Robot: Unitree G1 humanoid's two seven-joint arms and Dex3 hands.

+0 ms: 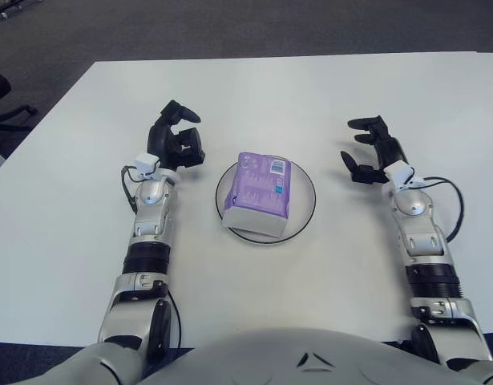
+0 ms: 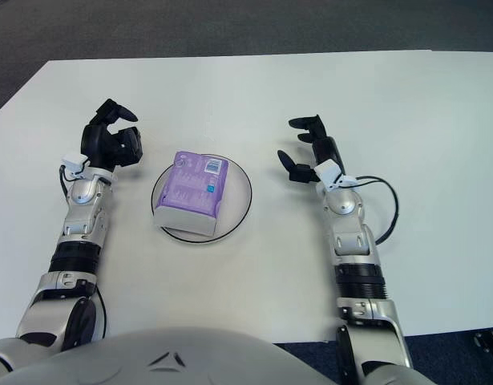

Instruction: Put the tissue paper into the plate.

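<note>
Both hands hold nothing: tissue pack (image 1: 264, 190) sits in the plate (image 1: 304, 186) at mid-frame, overhanging its lower rim. Right hand (image 1: 373, 150), fingers spread, shows right of the plate; left hand (image 1: 175, 143), fingers loosely curled, left. Placement looks done; next, just park the arms.

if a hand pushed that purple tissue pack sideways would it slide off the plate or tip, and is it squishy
The tissue pack lies flat and low, so it would probably slide, not tip. One end overhangs the plate rim toward the robot, so a nudge that way could carry it off. Its soft plastic wrap suggests it is light and squashes under a grip. Both the left hand and right hand hold nothing.
</note>
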